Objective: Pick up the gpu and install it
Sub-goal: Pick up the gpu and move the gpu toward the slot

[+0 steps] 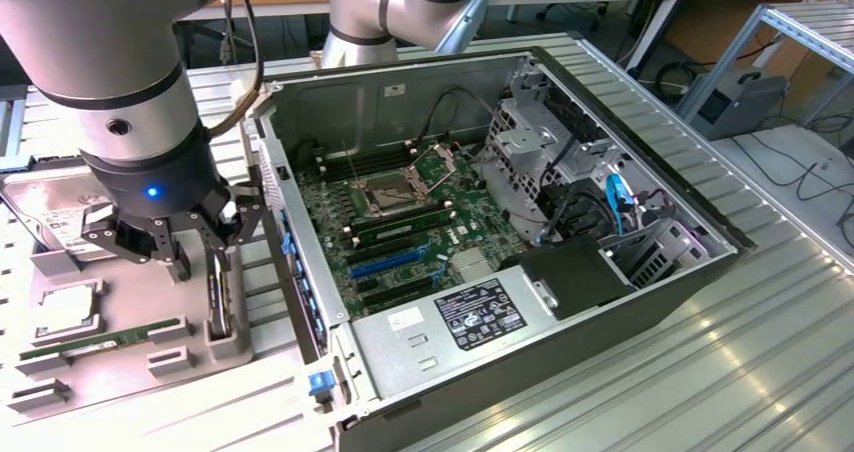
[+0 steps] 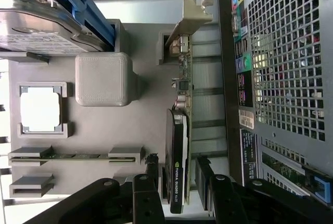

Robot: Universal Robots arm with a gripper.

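Green circuit board with a dark cooler face, the gpu (image 1: 220, 294) (image 2: 180, 146) stands on its long edge in a slot of the grey parts tray (image 1: 160, 382) (image 2: 145, 125), in the row closest to the open computer case (image 1: 561, 362) (image 2: 281, 67); likely it is kept upright so that both flat faces are free for a pinch. The gripper (image 1: 200, 257) (image 2: 177, 162) hangs over the card at its end away from the silver bracket, and the fingers (image 2: 152, 168) are part open, one on each side of the dark cooler and apart from it, holding nothing. On the case side the room is narrow: the perforated rear wall of the case rises just beside the tray, so that finger works in a tight lane. Farther from the case the tray carries a RAM stick (image 1: 100, 340) (image 2: 73, 157), a CPU (image 1: 67, 308) (image 2: 40, 108), a raised grey block (image 2: 103, 78) and a hard drive (image 1: 54, 207) (image 2: 41, 26), all well clear of the card. Inside the case the motherboard (image 1: 400, 222) lies exposed, and the ribbed metal bench (image 1: 747, 362) carries case and tray alike
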